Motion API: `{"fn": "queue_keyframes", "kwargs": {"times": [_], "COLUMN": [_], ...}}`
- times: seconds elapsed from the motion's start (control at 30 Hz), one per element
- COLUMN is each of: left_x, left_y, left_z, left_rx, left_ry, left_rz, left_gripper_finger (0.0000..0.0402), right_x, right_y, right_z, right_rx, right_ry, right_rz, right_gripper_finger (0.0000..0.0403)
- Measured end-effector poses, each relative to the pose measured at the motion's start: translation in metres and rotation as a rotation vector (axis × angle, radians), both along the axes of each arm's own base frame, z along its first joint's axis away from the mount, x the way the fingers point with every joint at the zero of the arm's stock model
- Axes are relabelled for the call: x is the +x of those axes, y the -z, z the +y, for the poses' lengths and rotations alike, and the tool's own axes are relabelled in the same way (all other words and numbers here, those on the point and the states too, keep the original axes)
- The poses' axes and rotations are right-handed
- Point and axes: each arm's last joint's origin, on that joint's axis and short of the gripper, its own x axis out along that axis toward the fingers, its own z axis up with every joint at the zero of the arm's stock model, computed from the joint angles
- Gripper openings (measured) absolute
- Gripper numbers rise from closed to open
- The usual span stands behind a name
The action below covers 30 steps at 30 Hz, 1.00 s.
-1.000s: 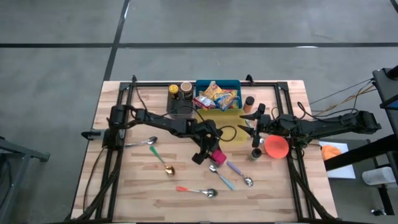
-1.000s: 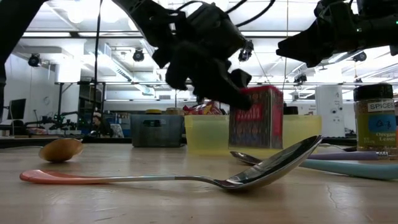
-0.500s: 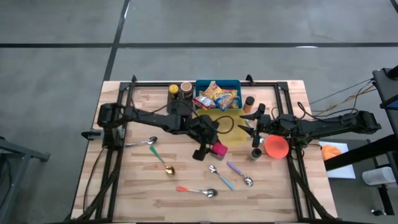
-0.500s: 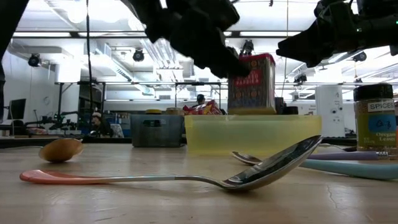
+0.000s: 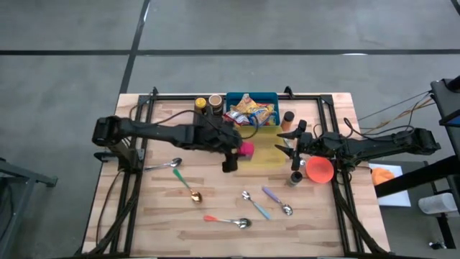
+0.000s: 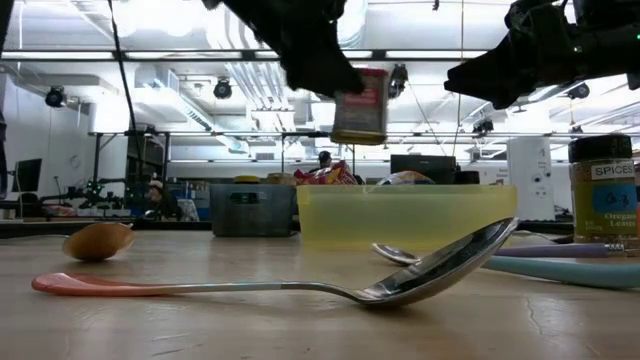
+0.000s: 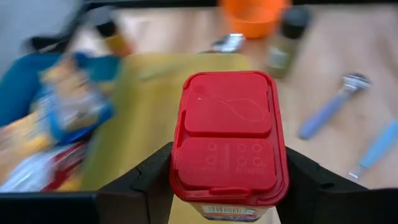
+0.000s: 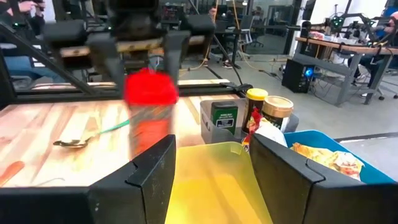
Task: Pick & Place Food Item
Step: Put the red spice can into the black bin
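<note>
While airborne in left gripper (image 5: 231, 152) — red-lidded jar (image 7: 228, 140), seemingly above yellow bin (image 5: 266, 150).

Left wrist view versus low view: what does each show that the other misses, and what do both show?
Only the left wrist view shows the flat red lid of the held container and the orange bowl. Only the low view shows the container hanging clear above the yellow bin, plus the pink-handled spoon up front. Both show the left gripper shut on it, and the bin.
</note>
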Motion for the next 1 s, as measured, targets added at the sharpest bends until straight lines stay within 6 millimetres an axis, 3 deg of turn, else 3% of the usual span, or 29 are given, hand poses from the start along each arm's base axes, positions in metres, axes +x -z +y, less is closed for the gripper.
{"fn": "queue_keyframes", "kwargs": {"times": [0.2,0.4,0.7,1.0], "left_x": [-0.021,-0.038,-0.049,-0.054], "left_y": [-0.017,-0.026,-0.022,-0.012], "left_z": [0.006,0.012,0.023,0.053], "left_rx": [0.043,0.094,0.098,0.05], "left_ry": [-0.274,-0.503,-0.747,-0.927], "left_rz": [0.005,0.002,-0.004,-0.047], "left_gripper_finger": [0.0225,0.0204,0.0236,0.0201], "right_x": [0.0,0.0,0.0,0.0], "right_y": [0.001,0.001,0.001,0.001], "right_z": [0.0,0.0,0.0,0.0], "right_rx": [0.0,0.0,0.0,0.0], "right_ry": [0.0,0.0,0.0,0.0], "right_rz": [0.012,0.012,0.011,0.011], "right_gripper_finger": [0.0203,0.0203,0.0203,0.0203]}}
